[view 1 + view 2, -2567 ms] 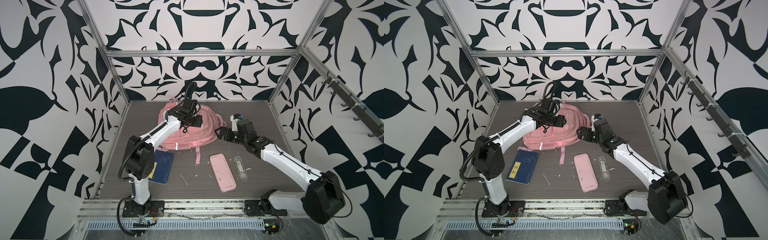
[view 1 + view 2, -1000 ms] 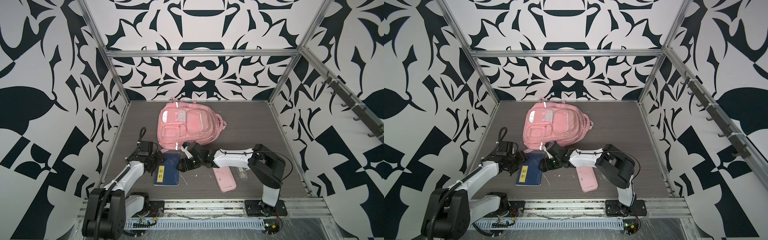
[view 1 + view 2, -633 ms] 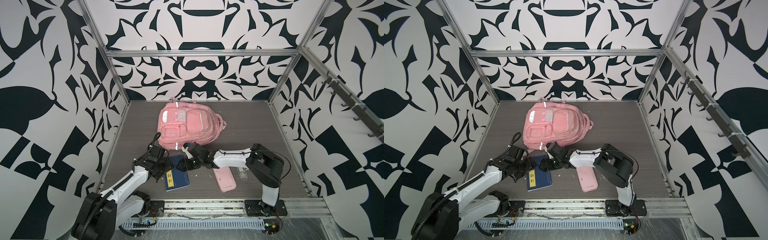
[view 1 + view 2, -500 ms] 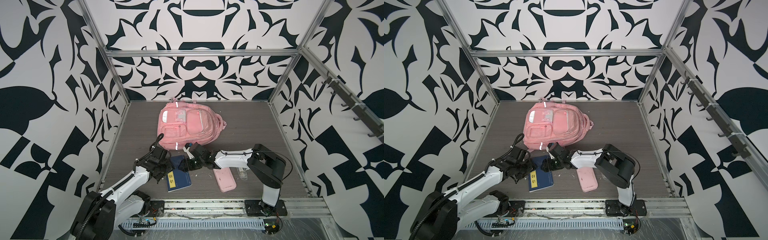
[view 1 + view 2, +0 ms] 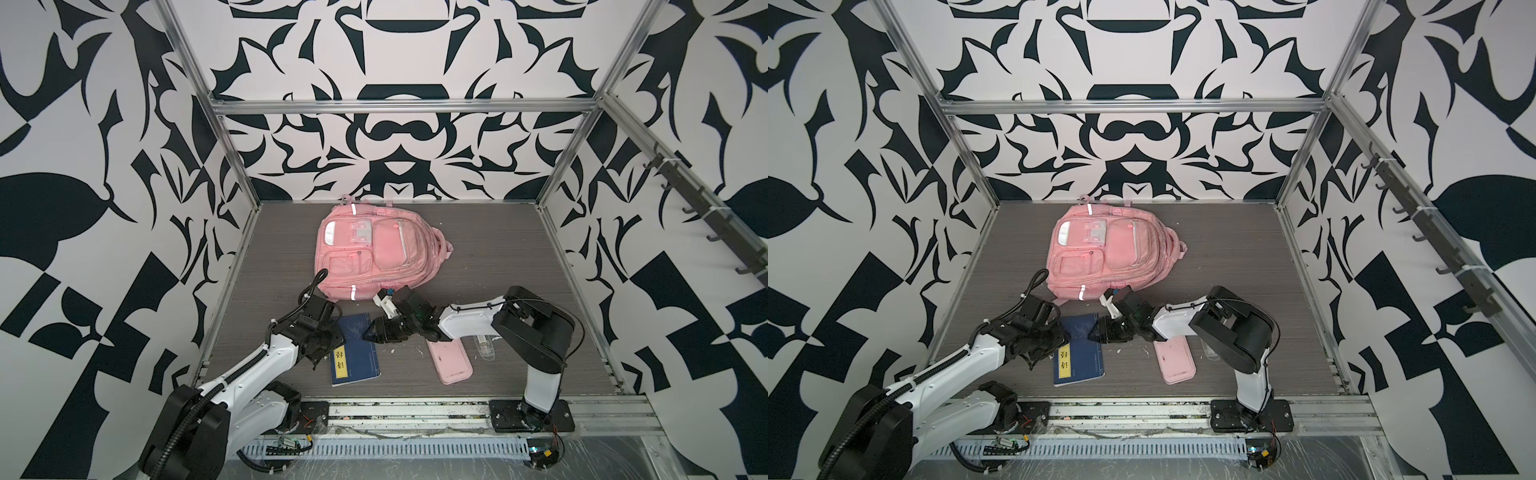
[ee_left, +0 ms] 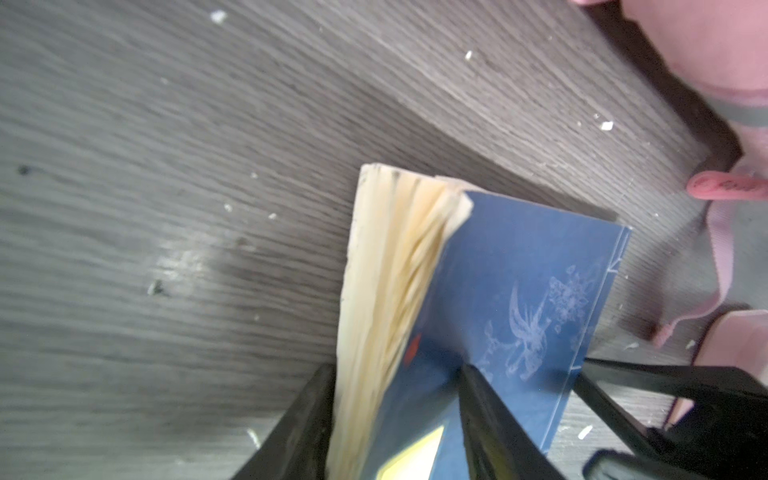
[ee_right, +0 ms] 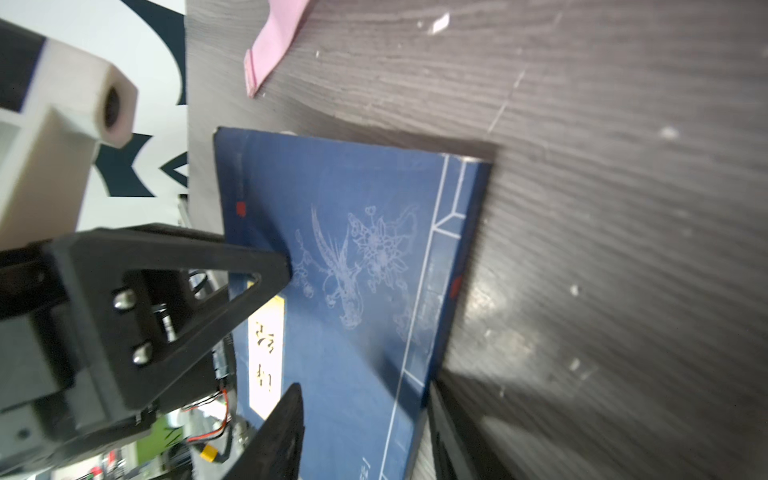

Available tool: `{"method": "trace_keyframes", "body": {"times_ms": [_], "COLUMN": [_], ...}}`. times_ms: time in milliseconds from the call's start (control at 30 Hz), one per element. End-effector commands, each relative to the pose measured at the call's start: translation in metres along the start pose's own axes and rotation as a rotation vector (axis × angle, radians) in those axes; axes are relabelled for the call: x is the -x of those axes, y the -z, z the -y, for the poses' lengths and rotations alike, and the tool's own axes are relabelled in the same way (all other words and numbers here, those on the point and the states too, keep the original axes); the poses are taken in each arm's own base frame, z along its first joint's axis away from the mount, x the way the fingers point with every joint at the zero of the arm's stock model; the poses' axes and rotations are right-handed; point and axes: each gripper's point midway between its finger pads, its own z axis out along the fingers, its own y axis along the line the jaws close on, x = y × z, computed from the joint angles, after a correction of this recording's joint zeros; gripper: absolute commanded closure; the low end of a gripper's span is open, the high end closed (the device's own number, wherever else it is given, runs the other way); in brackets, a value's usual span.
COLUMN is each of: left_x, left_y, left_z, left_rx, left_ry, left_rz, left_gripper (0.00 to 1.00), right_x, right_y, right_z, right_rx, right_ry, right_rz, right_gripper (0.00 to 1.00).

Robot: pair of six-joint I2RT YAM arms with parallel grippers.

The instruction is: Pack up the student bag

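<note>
The student bag (image 5: 374,253) (image 5: 1108,253), a pink backpack, lies flat at the back of the table. In front of it lies a blue book (image 5: 357,353) (image 5: 1079,353) with a yellow label. My left gripper (image 5: 332,351) (image 6: 397,374) is open around the book's page edge, with one finger (image 7: 257,266) on the cover and the other against the fanned pages. My right gripper (image 5: 368,336) (image 7: 365,390) is open. It straddles the spine edge, one finger above the cover and the other on the table beside the spine.
A flat pink pencil case (image 5: 451,359) (image 5: 1174,359) lies right of the book, partly under my right arm. Beside it lies a small clear item (image 5: 484,347). A loose pink strap (image 7: 274,41) trails from the bag toward the book. Patterned walls close in the table.
Both arms came down from the bag to the book. The left gripper pushed the book right and turned it, and the right jaws narrowed around its spine edge.
</note>
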Motion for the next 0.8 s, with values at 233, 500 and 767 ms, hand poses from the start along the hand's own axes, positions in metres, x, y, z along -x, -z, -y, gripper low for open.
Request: {"method": "trace_keyframes", "body": {"times_ms": [233,500,767], "left_x": [-0.032,-0.034,-0.034], "left_y": [-0.018,-0.019,-0.019], "left_z": [-0.016,-0.014,-0.014], "left_rx": [0.01,-0.004,0.0], "left_ry": [0.039,0.053,0.058], "left_rz": [-0.13,-0.139,-0.14], "left_gripper": [0.46,0.46,0.47], "right_x": [0.006,0.01,0.006], "right_y": [0.025,0.036,0.032], "right_z": [-0.087,-0.093,-0.064], "right_rx": [0.438,0.488,0.342], "right_ry": [0.071,0.078,0.042], "right_rz": [0.039,0.072,0.054], "right_gripper": [0.51,0.52,0.54]}}
